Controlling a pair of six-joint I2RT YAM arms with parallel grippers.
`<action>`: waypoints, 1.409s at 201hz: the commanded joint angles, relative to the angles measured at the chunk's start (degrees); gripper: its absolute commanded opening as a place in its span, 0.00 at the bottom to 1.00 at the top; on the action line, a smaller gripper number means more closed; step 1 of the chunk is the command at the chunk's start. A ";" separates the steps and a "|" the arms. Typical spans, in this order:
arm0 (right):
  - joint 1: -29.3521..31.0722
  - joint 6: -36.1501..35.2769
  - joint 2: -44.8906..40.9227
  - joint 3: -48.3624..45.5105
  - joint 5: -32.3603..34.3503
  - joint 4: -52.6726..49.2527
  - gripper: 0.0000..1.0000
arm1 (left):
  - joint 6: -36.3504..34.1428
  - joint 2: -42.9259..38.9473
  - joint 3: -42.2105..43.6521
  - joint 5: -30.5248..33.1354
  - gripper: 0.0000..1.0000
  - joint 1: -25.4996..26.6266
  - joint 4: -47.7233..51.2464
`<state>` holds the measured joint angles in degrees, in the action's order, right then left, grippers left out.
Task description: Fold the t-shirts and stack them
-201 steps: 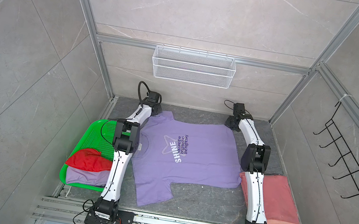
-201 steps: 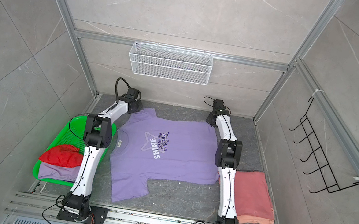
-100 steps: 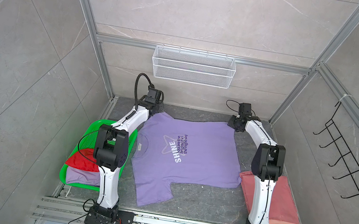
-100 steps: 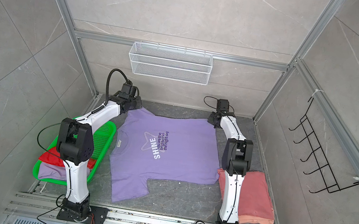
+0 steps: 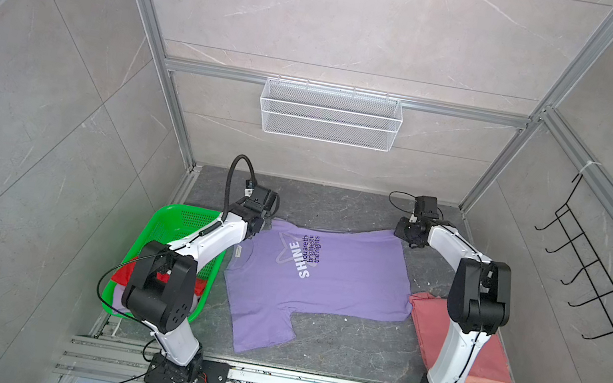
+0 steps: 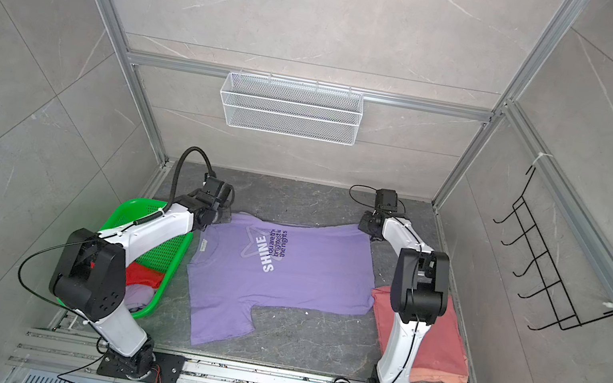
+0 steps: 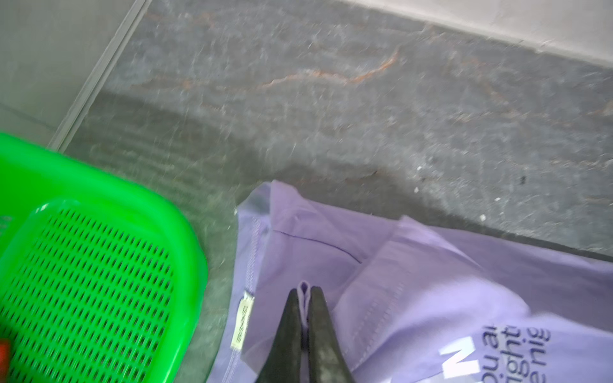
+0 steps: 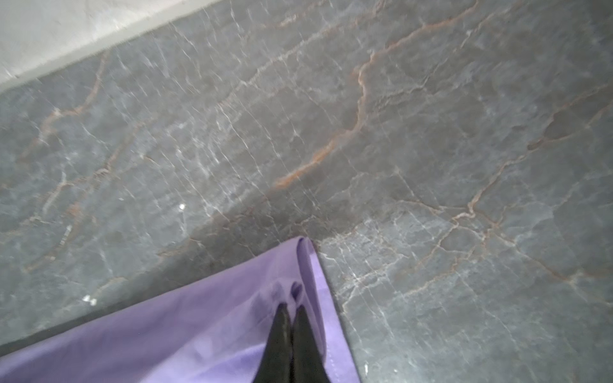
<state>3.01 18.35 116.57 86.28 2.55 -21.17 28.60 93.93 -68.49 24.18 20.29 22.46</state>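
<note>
lavender shirt (image 5: 343,291) pinched at both far corners
left gripper (image 7: 304,293) nips a shoulder fold, right gripper (image 8: 291,310) the hem corner, fingers tight on cloth

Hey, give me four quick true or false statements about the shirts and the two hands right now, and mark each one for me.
1. The left hand is shut on the lavender SHINE t-shirt. True.
2. The salmon-pink t-shirt lies folded, on the right in both top views. True.
3. The right hand hangs open over it. False: it is shut on a corner of the lavender SHINE t-shirt.
4. The red t-shirt is stacked on the salmon-pink t-shirt. False: it sits in the green basket.
</note>
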 commanded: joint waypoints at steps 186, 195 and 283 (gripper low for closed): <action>-0.45 2.30 -25.53 -16.57 3.54 -3.86 0.76 | 3.96 -21.07 6.89 5.63 0.62 9.06 13.08; -0.46 2.64 -24.62 -14.95 1.79 -4.43 0.75 | 3.59 -20.86 6.90 5.35 0.64 8.88 11.80; -0.37 11.74 -10.56 -9.86 -17.22 5.77 0.64 | 9.93 6.81 -3.44 -8.62 0.60 8.71 7.13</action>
<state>2.59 27.22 101.34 73.56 -8.29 -17.72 35.31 95.31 -68.40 19.88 29.21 32.23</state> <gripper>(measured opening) 0.644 0.602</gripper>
